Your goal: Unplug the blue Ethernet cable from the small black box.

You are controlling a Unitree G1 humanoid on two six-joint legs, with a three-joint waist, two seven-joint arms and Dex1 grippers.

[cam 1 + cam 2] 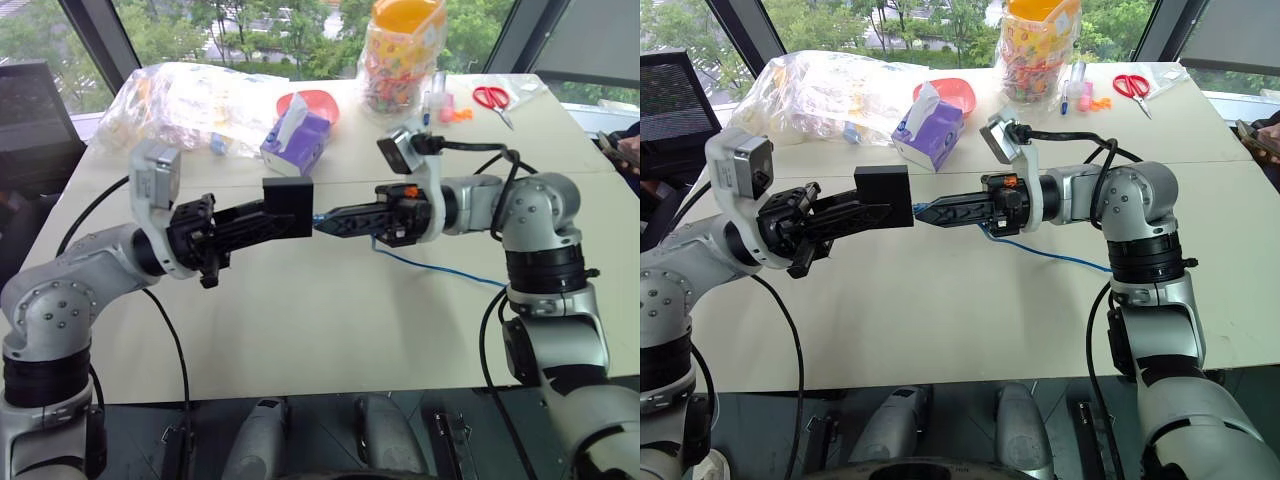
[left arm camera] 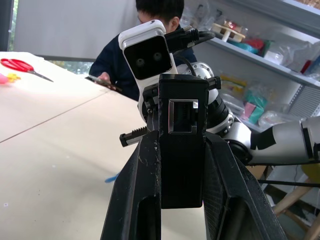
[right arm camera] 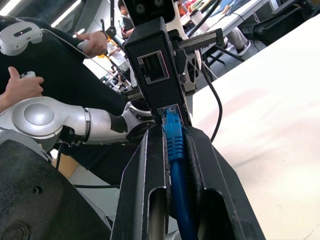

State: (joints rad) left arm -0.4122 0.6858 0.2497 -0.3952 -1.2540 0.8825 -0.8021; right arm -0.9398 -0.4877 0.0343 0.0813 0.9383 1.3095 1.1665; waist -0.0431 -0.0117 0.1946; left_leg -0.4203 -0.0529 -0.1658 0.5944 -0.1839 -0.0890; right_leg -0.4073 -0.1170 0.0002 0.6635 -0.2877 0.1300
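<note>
Above the middle of the table, my left gripper (image 1: 283, 222) is shut on the small black box (image 1: 288, 205) and holds it up. From the opposite side, my right gripper (image 1: 320, 222) is shut on the plug end of the blue Ethernet cable (image 1: 440, 265), its tips right against the box. In the right wrist view the blue plug (image 3: 171, 122) sits in the box's (image 3: 155, 70) lower port, with an empty port above it. Behind the right gripper, the cable droops to the table and trails toward the right arm.
At the back of the table (image 1: 300, 330) stand a purple tissue box (image 1: 296, 140), a red bowl (image 1: 322, 102), a clear plastic bag (image 1: 190, 100), a jar of colourful pieces (image 1: 400, 55) and red scissors (image 1: 492, 98). A person (image 2: 150, 15) sits beyond the table.
</note>
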